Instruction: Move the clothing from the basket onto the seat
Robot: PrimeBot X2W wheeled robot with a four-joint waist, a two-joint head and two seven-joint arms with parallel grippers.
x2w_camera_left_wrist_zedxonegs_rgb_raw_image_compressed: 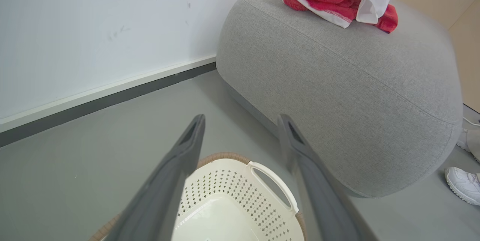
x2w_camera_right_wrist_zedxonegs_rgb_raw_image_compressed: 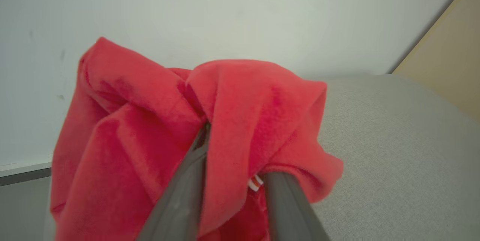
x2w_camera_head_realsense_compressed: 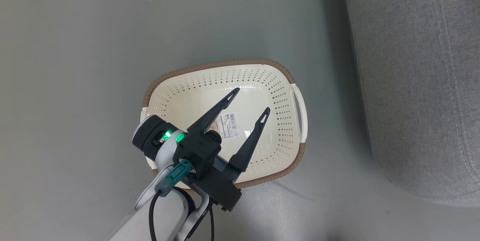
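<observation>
Cream perforated basket (x2w_camera_head_realsense_compressed: 279,92) is seen on the grey floor (x2w_camera_head_realsense_compressed: 75,64), brown rim uppermost; a barcode sticker (x2w_camera_head_realsense_compressed: 228,125) is exposed on its bottom. Left gripper (x2w_camera_head_realsense_compressed: 252,100) is held over the basket, fingers spread wide, nothing between them. Grey seat (x2w_camera_head_realsense_compressed: 420,83) is noted at right, apart from the basket.

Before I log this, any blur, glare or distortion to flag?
Head view: sharp, with a small glare spot inside the basket. Left wrist view: left gripper blurred up close, seat bulging from wide-angle distortion. Right wrist view: clothing soft, very near the lens.
</observation>
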